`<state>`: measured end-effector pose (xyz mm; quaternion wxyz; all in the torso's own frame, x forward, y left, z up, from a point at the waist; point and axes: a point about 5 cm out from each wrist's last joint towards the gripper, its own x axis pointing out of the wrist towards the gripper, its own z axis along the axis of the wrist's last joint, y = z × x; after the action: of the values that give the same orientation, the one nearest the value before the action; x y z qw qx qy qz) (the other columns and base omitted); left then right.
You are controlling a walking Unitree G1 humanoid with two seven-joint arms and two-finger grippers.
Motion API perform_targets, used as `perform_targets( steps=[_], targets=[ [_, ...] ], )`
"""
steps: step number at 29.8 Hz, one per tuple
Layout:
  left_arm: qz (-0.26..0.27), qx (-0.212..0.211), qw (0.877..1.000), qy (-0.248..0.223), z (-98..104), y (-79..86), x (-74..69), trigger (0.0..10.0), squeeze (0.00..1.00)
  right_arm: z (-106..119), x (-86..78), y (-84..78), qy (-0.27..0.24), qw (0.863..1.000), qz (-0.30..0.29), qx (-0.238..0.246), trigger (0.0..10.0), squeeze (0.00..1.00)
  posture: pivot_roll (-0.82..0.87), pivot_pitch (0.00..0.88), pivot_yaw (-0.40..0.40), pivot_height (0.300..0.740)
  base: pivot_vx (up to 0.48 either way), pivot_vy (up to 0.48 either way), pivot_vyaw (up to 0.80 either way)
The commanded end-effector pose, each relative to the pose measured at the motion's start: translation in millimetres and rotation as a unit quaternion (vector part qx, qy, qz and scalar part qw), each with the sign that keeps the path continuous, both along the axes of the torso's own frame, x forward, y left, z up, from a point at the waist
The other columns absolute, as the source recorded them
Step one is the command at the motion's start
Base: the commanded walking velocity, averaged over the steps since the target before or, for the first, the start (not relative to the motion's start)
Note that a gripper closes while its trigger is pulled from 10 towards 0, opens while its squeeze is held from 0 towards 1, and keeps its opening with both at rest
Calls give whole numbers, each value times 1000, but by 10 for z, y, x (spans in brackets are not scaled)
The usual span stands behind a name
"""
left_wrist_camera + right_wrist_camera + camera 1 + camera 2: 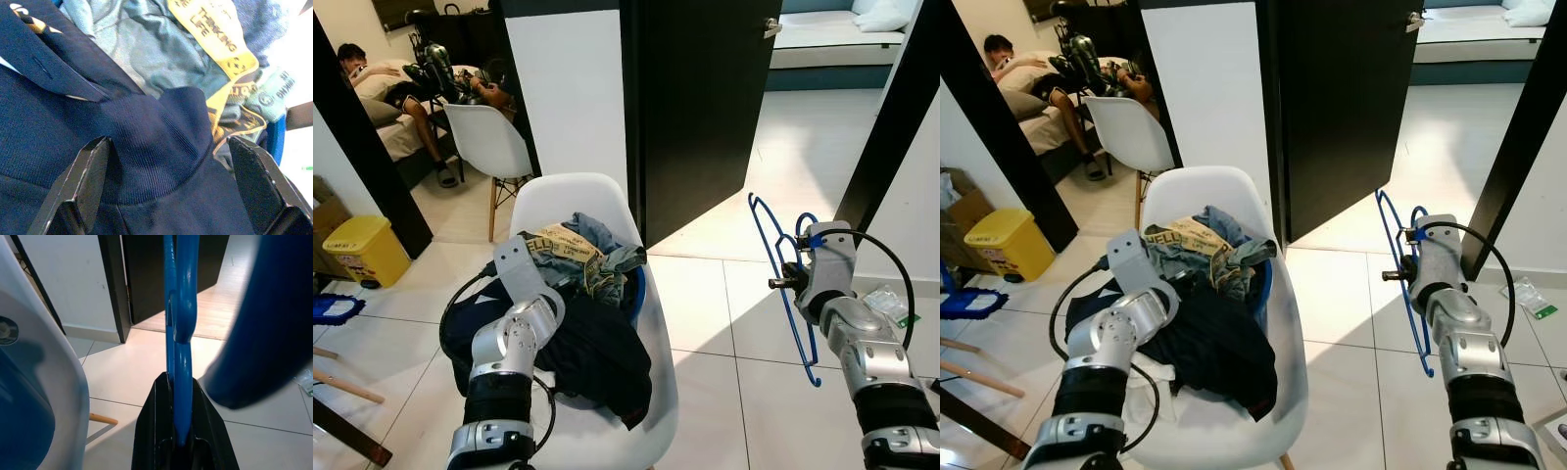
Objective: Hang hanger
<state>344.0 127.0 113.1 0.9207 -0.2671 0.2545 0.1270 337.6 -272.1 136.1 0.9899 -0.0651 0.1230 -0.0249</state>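
A blue wire hanger (781, 284) stands upright to the right of the white chair (570, 191), above the floor tiles. My right gripper (177, 421) is shut on the hanger (178, 308), whose wire runs up between the fingers. A heap of clothes (582, 264) fills the chair seat: a dark navy garment (146, 142) in front, a grey-blue shirt and a yellow printed cloth (220, 44) behind. My left gripper (166, 196) is open just over the navy garment, one black finger (78, 186) on each side of a raised fold.
A black door (700, 108) stands ajar behind the chair beside a white wall panel. A second white chair (489, 147) and a person on a bed (382, 83) are at the back left. A yellow bin (362, 250) sits at the left. Wooden furniture legs stand on the floor.
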Motion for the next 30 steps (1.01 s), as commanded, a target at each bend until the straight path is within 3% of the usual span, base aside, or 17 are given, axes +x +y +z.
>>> perform_targets(
  steps=[1,12,13,14,15,30],
  targets=[
    [8,-2,1000,-4,13,-40,39,10000,0,28,-10,-9,-8,1000,-3,-1,10000,0,-56,0,70,740,0,0,0],
    [15,26,1000,-5,-78,-48,113,10000,0,15,-40,-32,-7,1000,-8,-2,10000,0,-65,0,75,740,0,0,0],
    [13,32,999,-2,-114,-52,110,8824,0,16,-46,-42,-7,1000,-9,-2,10000,0,-66,0,75,740,0,0,0],
    [12,36,999,0,-143,-55,108,6549,0,16,-52,-50,-7,1000,-10,-3,10000,0,-69,0,75,740,0,0,0],
    [12,42,999,1,-165,-52,106,0,0,17,-58,-59,-7,1000,-11,-3,10000,0,-71,0,75,740,0,0,0],
    [21,65,998,-6,-195,-13,154,0,0,34,-68,-82,-9,1000,-16,-5,10000,0,-74,0,77,740,0,0,0]
  ],
)
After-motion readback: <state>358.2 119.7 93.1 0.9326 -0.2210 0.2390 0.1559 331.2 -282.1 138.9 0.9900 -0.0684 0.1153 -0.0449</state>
